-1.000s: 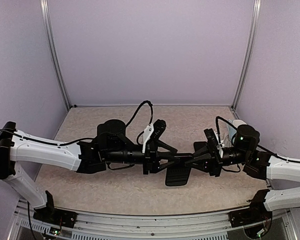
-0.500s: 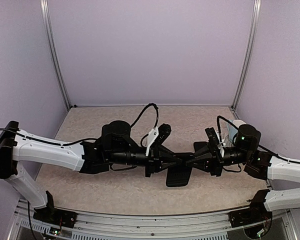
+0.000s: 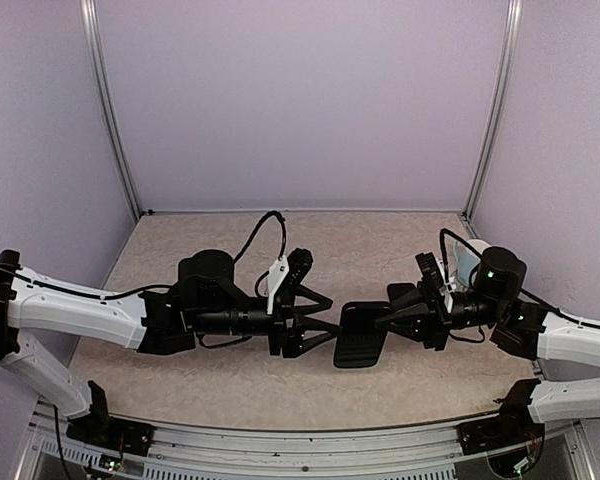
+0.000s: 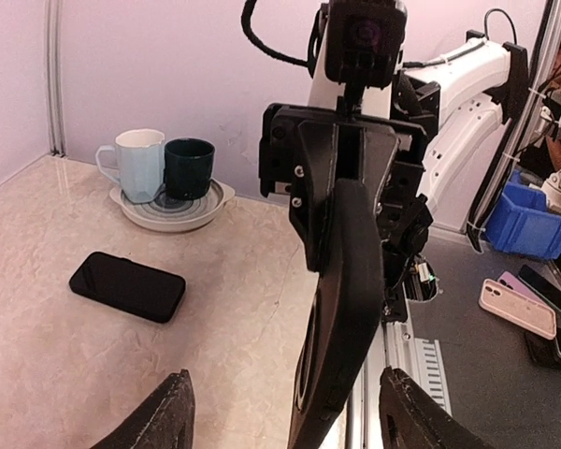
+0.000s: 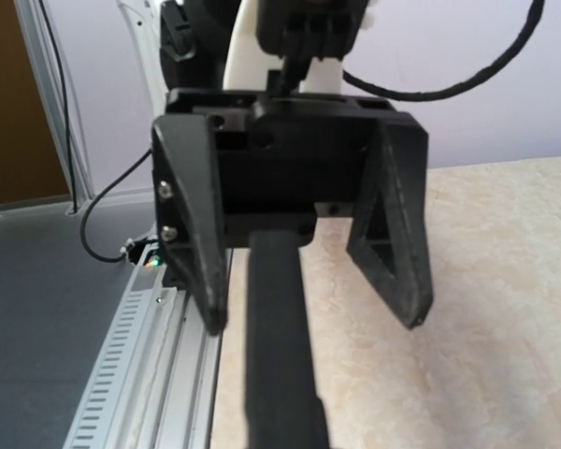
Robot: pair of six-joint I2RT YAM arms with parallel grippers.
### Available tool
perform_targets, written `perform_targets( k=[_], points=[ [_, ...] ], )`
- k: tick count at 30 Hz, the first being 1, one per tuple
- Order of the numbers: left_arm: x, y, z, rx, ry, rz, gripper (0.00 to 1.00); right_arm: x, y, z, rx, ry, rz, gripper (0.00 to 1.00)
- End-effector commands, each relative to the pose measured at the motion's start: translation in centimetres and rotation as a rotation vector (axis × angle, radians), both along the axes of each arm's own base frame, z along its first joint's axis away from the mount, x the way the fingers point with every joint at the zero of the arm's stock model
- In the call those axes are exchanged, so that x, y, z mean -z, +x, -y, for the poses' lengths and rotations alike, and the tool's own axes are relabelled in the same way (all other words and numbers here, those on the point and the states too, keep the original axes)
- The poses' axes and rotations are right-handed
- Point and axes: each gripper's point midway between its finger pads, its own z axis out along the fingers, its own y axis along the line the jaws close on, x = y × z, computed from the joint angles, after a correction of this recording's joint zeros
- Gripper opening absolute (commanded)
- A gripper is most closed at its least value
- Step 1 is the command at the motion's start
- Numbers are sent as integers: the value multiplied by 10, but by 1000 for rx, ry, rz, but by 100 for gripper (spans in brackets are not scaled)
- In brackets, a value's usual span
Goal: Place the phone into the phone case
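My right gripper [image 3: 388,318] is shut on one end of the black phone case [image 3: 360,336], which it holds edge-up well above the table. The left wrist view shows the case [image 4: 348,299] hanging from those fingers, hollow side to the left. My left gripper [image 3: 329,322] stands open a short way left of the case's free end, touching nothing; its two fingers [image 5: 189,234] flank the case [image 5: 276,346] in the right wrist view. The black phone [image 4: 127,285] lies flat on the table, apart from both grippers. The top view shows it partly, behind the right gripper.
A plate [image 4: 131,203] carrying a pale blue mug [image 4: 138,164] and a dark mug [image 4: 188,166] stands by the right wall, beyond the phone. The table's near edge rail [image 4: 413,360] runs well below the case. Off the table are a blue bin [image 4: 524,223] and spare phones [image 4: 516,307].
My left gripper was closed on the case's left end; it has opened and drawn back to the left. The case stays in the right gripper, shifted slightly right.
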Motion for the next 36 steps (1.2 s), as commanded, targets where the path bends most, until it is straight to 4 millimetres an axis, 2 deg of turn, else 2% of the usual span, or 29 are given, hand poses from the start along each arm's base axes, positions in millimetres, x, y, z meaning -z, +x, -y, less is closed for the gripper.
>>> perform_targets(
  k=[1, 5, 7, 9, 14, 15, 16, 18, 19, 27, 28, 29, 30, 31, 36],
  points=[
    [-24, -8, 4, 28, -94, 43, 68, -40, -3, 2, -23, 90, 105, 0],
    [-24, -17, 8, 60, -165, 63, 69, -47, -2, 2, -17, 101, 114, 0],
    [-19, -15, 11, 49, -165, 61, 68, -50, -2, 3, -15, 107, 122, 0],
    [-9, -9, 14, 20, -143, 55, 63, -54, -3, 3, -18, 115, 132, 0],
    [1, -11, 25, 39, -122, 52, 46, -56, -3, 3, -23, 123, 133, 0],
    [3, -11, 29, 41, -111, 53, 40, -56, -3, 3, -23, 123, 133, 0],
    [5, -11, 33, 43, -100, 50, 30, -56, -4, 3, -24, 124, 134, 0],
    [8, -10, 34, 42, -95, 48, 2, -57, -4, 4, -23, 126, 137, 0],
    [8, -9, 33, 34, -97, 47, 0, -57, -4, 5, -21, 127, 139, 0],
    [0, -7, 26, 8, -114, 53, 0, -52, -4, 4, -25, 116, 131, 0],
    [-2, -8, 26, 14, -111, 56, 3, -51, -3, 4, -25, 112, 129, 0],
    [-1, -9, 26, 19, -100, 56, 25, -49, -3, 4, -22, 105, 127, 0],
    [-4, -9, 26, 19, -100, 60, 53, -46, -2, 4, -19, 97, 123, 0],
    [-10, -9, 23, 15, -111, 71, 63, -45, -1, 4, -18, 93, 122, 0],
    [-44, 7, 12, -70, -186, 124, 64, -43, -1, 3, -24, 84, 112, 0]
  ],
)
